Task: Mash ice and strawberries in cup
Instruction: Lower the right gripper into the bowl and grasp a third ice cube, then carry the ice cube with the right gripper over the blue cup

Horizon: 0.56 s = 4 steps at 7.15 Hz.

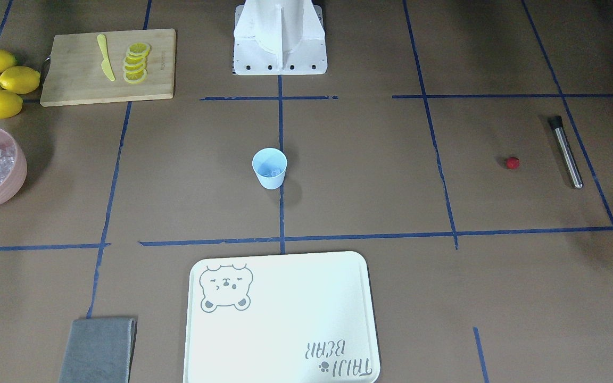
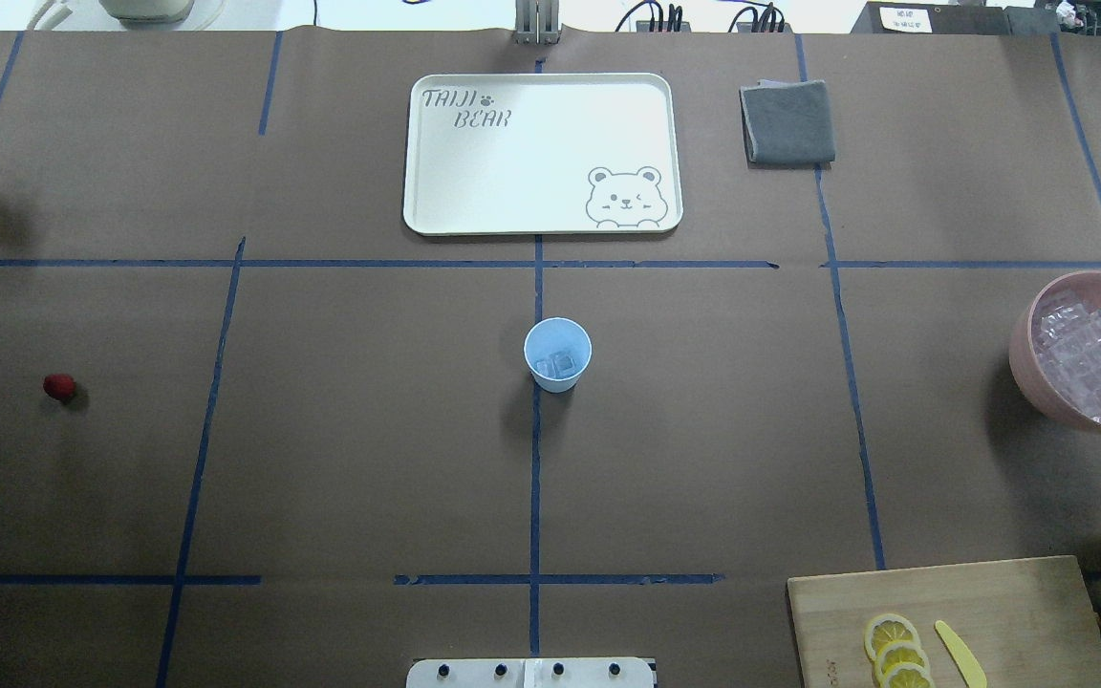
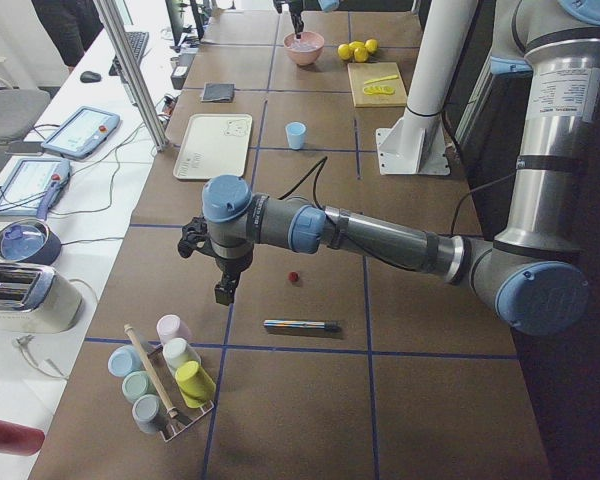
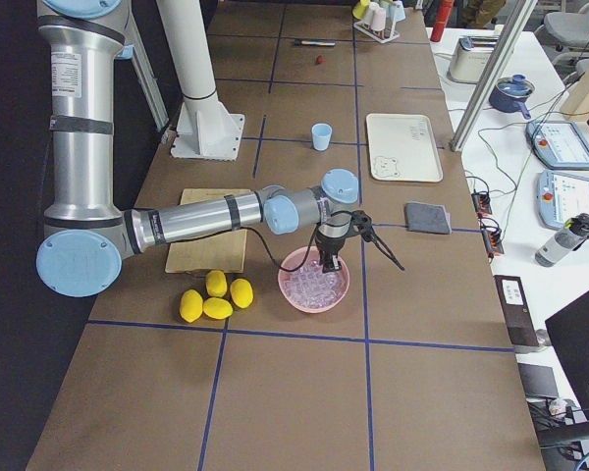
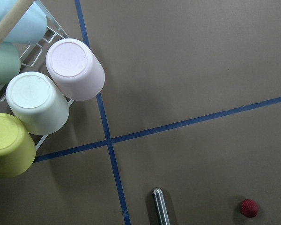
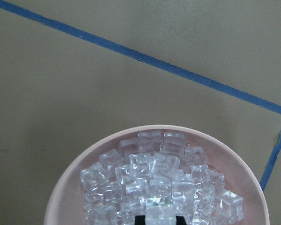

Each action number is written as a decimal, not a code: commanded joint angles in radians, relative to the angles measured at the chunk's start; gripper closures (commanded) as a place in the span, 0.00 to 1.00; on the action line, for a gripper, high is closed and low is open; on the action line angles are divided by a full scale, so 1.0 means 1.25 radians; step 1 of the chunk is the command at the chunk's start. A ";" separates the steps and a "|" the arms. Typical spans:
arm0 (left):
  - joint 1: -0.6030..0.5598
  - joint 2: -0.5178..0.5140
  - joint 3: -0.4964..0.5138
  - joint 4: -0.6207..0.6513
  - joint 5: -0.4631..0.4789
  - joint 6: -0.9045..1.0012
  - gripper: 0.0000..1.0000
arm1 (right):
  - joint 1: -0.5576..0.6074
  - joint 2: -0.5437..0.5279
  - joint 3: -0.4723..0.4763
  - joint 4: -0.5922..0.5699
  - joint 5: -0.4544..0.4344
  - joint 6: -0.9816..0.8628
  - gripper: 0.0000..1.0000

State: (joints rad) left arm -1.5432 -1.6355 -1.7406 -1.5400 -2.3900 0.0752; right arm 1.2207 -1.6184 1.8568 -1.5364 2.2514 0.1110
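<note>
The cup [image 2: 557, 354] stands upright at the middle of the counter [image 2: 350, 430], on the centre tape line, with a couple of pieces of ice [image 2: 555, 364] in its bottom. Much more ice fills the pink bowl [image 2: 1019, 358] far off on the robot's right. The right gripper [image 4: 327, 265] rises from that heap. Its wrist view shows dark tips either side of one cube, and the jaws are clenched on it.

The strawberry [image 2: 59, 387] lies alone well to the left, near a steel muddler [image 1: 567, 153]. The left gripper [image 3: 224, 292] hangs over that end, close to a rack of upturned cups [image 5: 47, 98]; its jaws cannot be judged.

A slick cube could slip out on the long carry and skid away. Dropped from too high, it might bounce out or tip the light, unheld cup. The round berry may roll when pinched.

The counter is brown paper gridded with blue tape. It carries a bear tray [image 2: 541, 153], a grey cloth [image 2: 787, 122], and a wooden board [image 1: 77, 85] with lemon slices [image 1: 136, 63] and a yellow knife [image 1: 106, 57]; whole lemons [image 1: 18, 80] lie beside it. Alongside runs a bench with tablets [image 3: 78, 132] and a toaster [image 3: 25, 297].
</note>
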 commanded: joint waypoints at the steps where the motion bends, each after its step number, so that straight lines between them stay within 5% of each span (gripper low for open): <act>1: 0.000 0.000 0.000 0.001 0.000 0.000 0.00 | 0.027 0.055 0.119 -0.164 0.013 0.003 1.00; 4: 0.000 0.000 0.000 0.002 0.000 -0.001 0.00 | -0.058 0.343 0.115 -0.400 0.020 0.093 1.00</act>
State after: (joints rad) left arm -1.5432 -1.6351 -1.7412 -1.5372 -2.3899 0.0748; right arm 1.2154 -1.3515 2.0023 -1.9101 2.2749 0.1500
